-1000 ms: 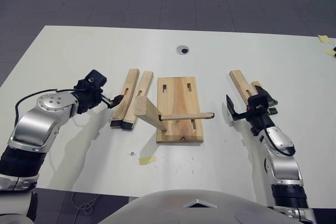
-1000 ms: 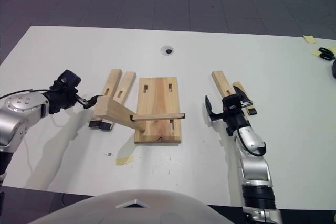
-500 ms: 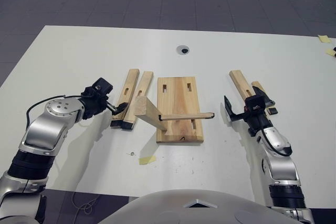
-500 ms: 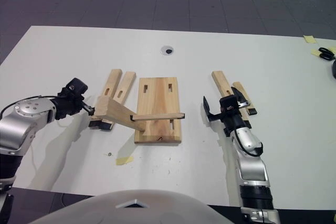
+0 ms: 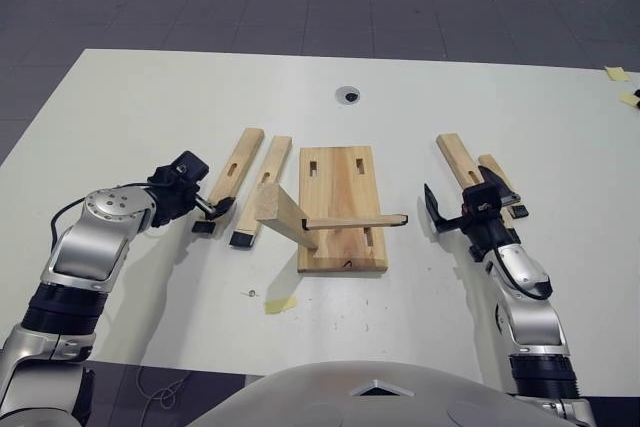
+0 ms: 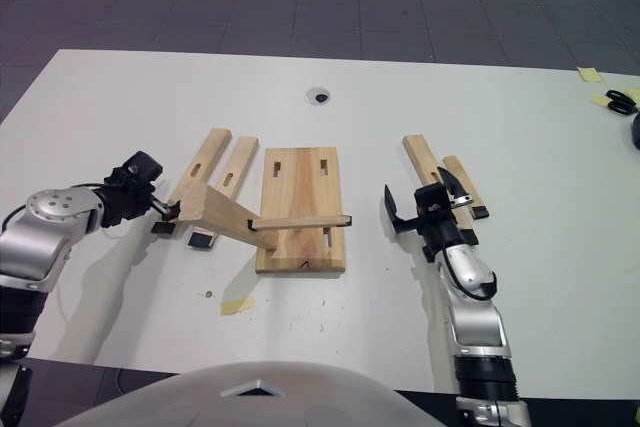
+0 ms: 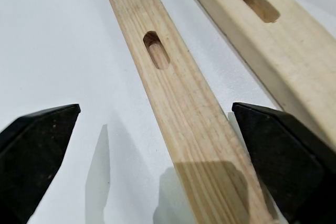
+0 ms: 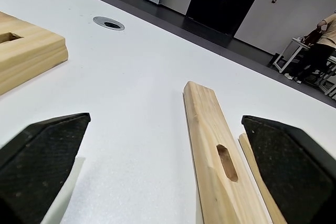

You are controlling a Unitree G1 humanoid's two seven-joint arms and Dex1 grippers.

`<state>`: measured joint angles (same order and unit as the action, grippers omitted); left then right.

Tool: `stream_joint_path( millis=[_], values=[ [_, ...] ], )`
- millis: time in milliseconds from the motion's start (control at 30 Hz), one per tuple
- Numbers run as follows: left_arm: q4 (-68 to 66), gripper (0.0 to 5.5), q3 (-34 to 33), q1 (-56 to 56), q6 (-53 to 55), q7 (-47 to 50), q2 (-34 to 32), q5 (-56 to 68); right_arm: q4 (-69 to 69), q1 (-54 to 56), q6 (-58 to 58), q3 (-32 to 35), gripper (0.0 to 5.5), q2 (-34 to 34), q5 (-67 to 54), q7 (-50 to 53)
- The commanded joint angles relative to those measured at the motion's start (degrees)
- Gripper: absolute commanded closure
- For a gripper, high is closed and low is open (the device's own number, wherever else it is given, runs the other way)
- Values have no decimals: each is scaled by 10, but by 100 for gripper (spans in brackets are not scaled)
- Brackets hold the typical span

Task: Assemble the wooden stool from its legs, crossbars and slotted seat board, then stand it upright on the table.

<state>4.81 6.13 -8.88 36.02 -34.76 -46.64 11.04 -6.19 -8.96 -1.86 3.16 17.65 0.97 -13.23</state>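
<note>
The slotted seat board lies flat in the middle of the desk. One leg sticks up from the near part of the board and leans toward the left edge of the desk. A thin crossbar runs out from that leg toward the right edge, above the board.

Two more legs lie flat on the left side of the board. The outer left leg has a slot in it. The inner left leg lies just beside it, and their near ends are a little apart. The left claw is at the near end of the outer left leg. It is spread wide, with one black finger on each side of the wood. I cannot tell if a finger touches the leg.

On the right side of the board lie two more wooden parts, side by side. The bigger right leg has a slot. The smaller right piece is closer to the right edge. The right claw is at their near ends. It is spread wide too and holds nothing.

A round hole is in the desk near the far edge. A bit of yellow tape lies near the near edge.
</note>
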Motion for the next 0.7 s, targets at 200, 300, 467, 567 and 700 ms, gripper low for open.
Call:
stream_joint_path(
  millis=[200, 300, 467, 567, 700],
  values=[
    [4, 12, -19, -30, -6, -35, -28, -28, 1, 4, 1, -9, 10, -5, 5, 2],
    [25, 12, -24, -33, 21, -42, -14, -12, 0, 3, 1, -11, 10, -7, 6, 5],
    [45, 12, -37, -1, 76, -34, 19, 20, 0, 5, 1, -9, 10, -7, 6, 8],
    [24, 12, -32, 2, 84, -26, 31, 16, -3, 2, 1, -9, 10, -8, 7, 11],
    [-3, 54, -23, 7, 83, -28, 32, 6, -5, 2, 0, -12, 10, -12, 8, 14]
  ],
)
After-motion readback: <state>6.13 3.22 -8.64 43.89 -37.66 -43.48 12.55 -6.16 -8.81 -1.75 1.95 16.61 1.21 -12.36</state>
